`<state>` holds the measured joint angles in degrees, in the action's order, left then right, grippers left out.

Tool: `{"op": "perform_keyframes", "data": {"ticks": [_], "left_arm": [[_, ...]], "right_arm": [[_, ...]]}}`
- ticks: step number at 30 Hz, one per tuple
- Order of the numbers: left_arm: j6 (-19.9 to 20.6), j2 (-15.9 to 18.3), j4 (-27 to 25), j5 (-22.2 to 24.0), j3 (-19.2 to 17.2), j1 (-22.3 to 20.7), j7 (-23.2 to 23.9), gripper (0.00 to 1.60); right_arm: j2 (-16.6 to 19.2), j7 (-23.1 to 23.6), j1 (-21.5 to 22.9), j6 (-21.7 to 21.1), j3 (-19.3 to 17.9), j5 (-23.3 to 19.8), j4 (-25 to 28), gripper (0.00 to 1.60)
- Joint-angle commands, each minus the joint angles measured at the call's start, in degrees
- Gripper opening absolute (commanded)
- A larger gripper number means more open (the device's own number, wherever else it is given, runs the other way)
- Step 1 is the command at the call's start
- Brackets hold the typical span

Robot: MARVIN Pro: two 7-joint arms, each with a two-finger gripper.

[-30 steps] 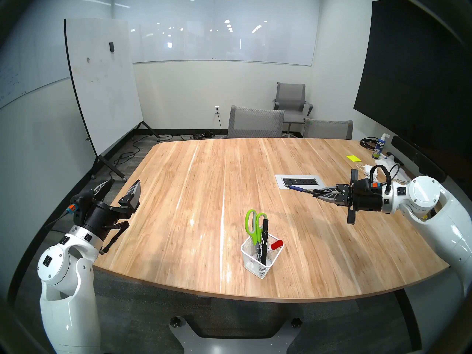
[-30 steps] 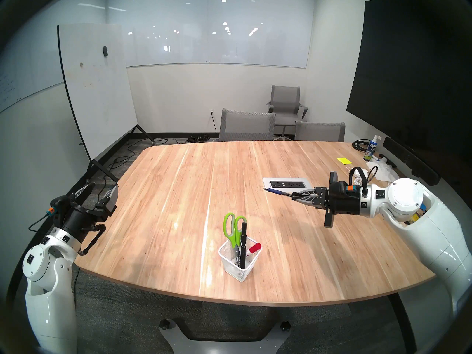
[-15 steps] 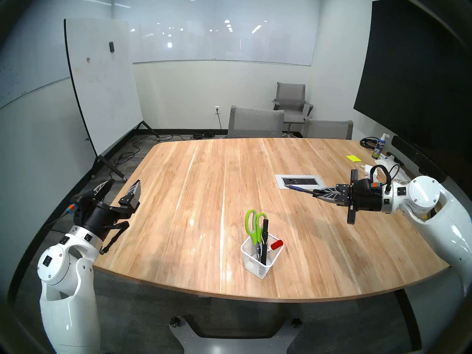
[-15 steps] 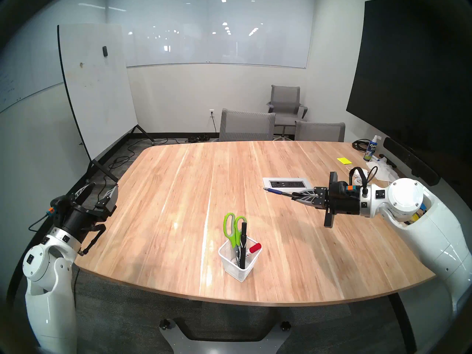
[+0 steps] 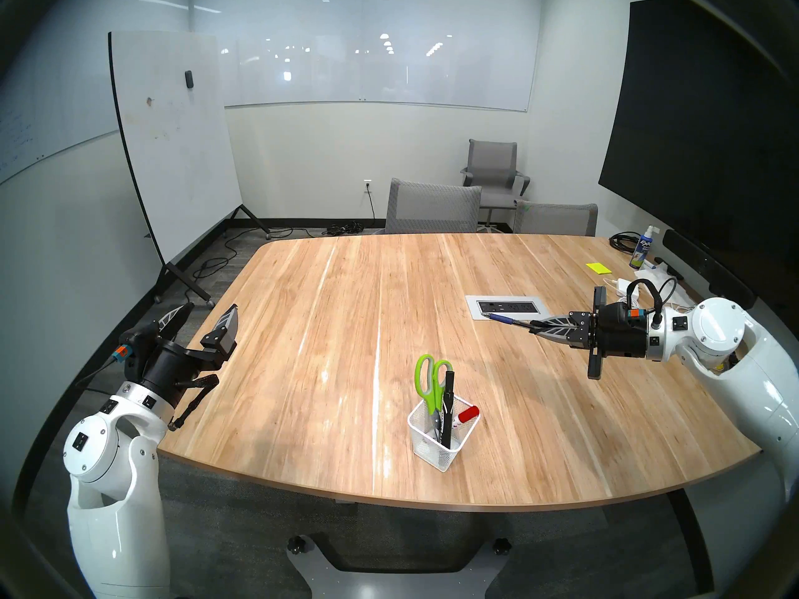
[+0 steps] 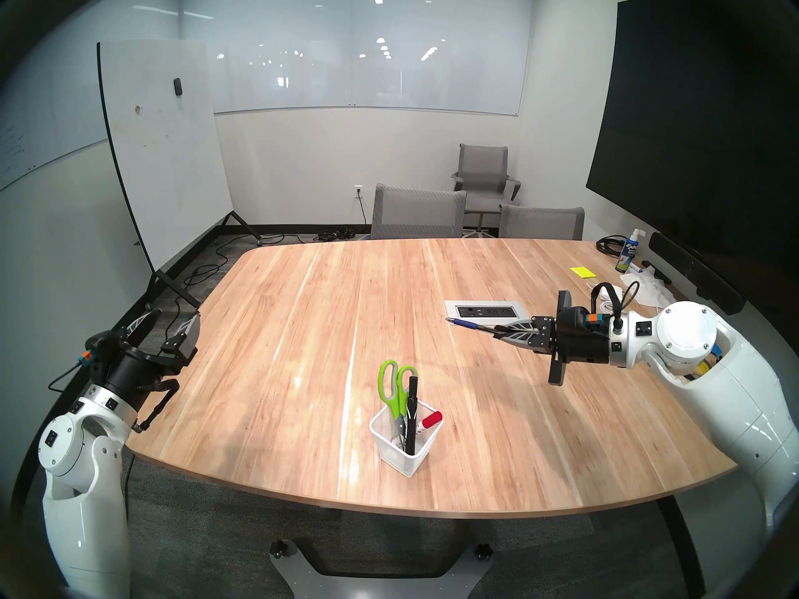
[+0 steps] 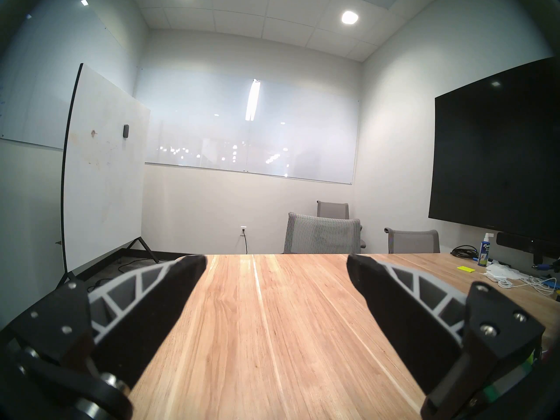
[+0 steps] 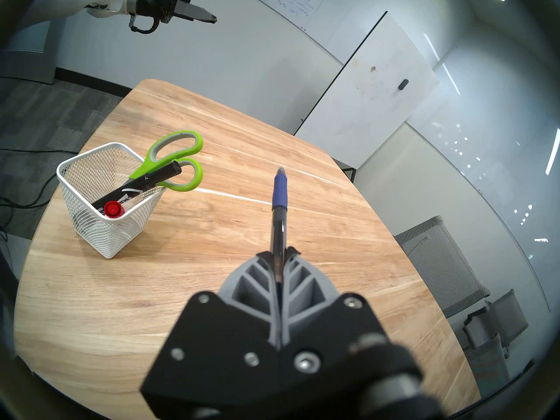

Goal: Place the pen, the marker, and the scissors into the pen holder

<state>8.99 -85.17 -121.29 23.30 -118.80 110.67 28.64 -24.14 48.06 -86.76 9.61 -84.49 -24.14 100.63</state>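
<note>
The white mesh pen holder (image 5: 441, 453) (image 6: 402, 460) (image 8: 100, 228) stands near the table's front edge. In it stand green-handled scissors (image 5: 426, 375) (image 6: 389, 382) (image 8: 178, 151), a black marker (image 5: 448, 406) (image 8: 142, 184) and a red-capped marker (image 5: 468, 413) (image 8: 113, 209). My right gripper (image 5: 536, 326) (image 6: 501, 329) (image 8: 278, 255) hovers right of and behind the holder, shut on the blue pen (image 5: 501, 318) (image 6: 465, 323) (image 8: 279, 195), whose tip points left. My left gripper (image 5: 209, 315) (image 6: 175, 319) (image 7: 275, 264) is open and empty at the table's left edge.
A power outlet panel (image 5: 508, 306) is set into the table just behind the pen. Yellow sticky notes (image 5: 598, 267), a spray bottle (image 5: 643, 248), cables and tissue lie at the far right. Grey chairs (image 5: 432, 209) stand behind the table, a whiteboard (image 5: 173, 144) at left.
</note>
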Motion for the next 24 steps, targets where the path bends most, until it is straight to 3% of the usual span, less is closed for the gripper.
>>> {"op": "perform_keyframes", "data": {"ticks": [1,24], "left_arm": [[-0.07,-0.09,-1.26,-0.02,0.12,-0.06,-0.05,1.6],[-0.07,-0.09,-1.26,-0.02,0.12,-0.06,-0.05,1.6]], "right_arm": [[0.17,-0.14,0.77,0.04,-0.61,-0.12,0.27,0.0],[0.17,-0.14,0.77,0.04,-0.61,-0.12,0.27,0.0]]}}
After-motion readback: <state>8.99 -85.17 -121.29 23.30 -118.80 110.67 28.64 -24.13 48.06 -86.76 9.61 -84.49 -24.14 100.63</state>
